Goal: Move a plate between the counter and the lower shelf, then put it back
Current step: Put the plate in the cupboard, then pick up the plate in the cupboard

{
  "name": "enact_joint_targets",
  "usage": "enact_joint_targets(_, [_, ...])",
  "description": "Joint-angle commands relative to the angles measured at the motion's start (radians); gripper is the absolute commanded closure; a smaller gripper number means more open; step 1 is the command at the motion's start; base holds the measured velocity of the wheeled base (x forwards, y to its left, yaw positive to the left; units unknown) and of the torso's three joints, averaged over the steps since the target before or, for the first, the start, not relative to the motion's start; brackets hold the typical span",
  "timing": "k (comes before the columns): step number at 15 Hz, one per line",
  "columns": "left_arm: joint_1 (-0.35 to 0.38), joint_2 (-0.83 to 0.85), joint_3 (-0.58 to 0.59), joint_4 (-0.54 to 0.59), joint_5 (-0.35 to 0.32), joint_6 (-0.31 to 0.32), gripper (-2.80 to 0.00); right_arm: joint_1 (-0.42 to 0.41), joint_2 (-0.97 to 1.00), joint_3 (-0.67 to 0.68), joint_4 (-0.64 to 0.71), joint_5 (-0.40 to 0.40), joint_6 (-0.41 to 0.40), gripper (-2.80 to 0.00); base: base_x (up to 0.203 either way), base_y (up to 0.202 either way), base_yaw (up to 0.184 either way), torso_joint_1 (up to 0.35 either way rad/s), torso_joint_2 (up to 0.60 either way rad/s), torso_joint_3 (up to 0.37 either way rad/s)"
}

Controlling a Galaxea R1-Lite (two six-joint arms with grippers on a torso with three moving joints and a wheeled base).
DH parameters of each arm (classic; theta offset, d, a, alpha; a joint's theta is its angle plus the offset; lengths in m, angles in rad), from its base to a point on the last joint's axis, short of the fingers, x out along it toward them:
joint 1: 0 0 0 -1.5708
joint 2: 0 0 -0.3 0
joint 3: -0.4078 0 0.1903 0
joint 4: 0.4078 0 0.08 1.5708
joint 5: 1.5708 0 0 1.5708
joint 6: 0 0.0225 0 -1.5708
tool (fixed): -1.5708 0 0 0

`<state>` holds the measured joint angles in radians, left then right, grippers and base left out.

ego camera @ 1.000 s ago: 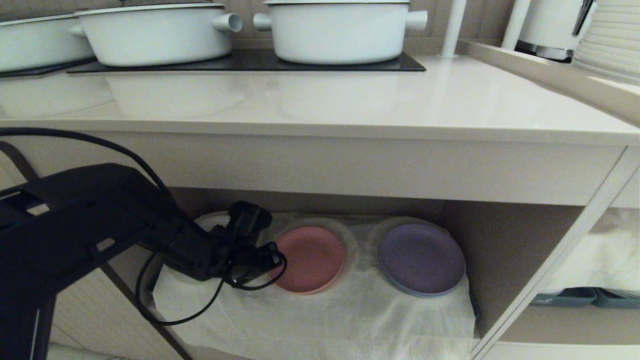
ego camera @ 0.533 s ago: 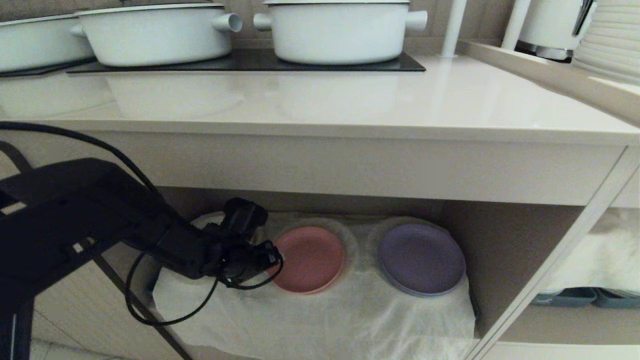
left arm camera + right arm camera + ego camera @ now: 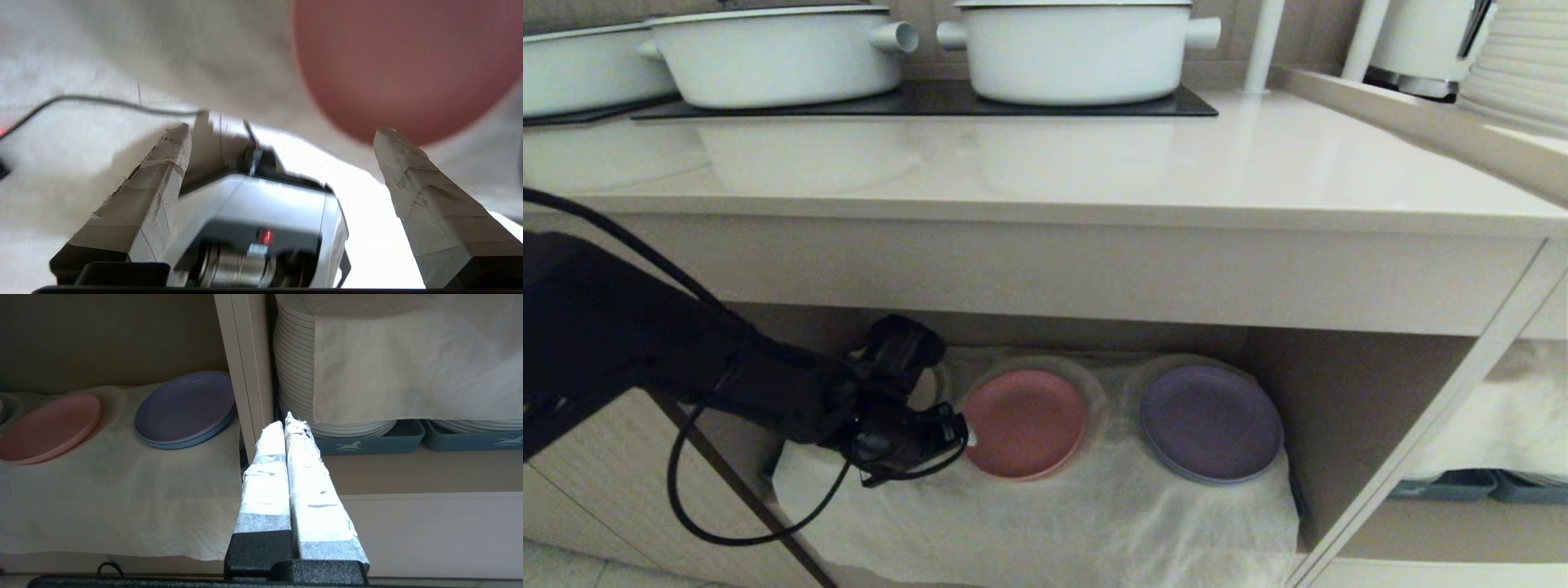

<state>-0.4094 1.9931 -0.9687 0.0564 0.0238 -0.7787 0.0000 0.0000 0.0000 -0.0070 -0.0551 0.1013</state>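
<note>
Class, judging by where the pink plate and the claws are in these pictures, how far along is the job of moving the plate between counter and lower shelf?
Done: the pink plate lies flat on the lower shelf cloth, beside the purple plate. In hand: the left claw is open at the plate's edge, holding nothing. Left: the counter carries no plate, so any return there is still to do. The right claw is shut and idle.

White pots (image 3: 1078, 49) stand on black hob panels (image 3: 923, 100) set in the glossy beige counter (image 3: 1045, 175); below, the cloth-lined lower shelf (image 3: 1029, 523) carries the pink plate (image 3: 1025, 423) beside a purple plate (image 3: 1210, 423).
</note>
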Motion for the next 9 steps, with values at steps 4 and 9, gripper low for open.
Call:
enact_joint_targets(4, [0.000,-0.092,0.002,0.161,-0.013,0.008,-2.80,0.000,0.000,0.000,-0.001,0.000,0.001,0.00,0.000,0.000,0.000,0.000,0.00,0.000])
enact_joint_targets(9, [-0.001,-0.088,0.103,0.165,-0.031,0.041,-2.80,0.000,0.000,0.000,-0.001,0.000,0.001,0.00,0.000,0.000,0.000,0.000,0.00,0.000])
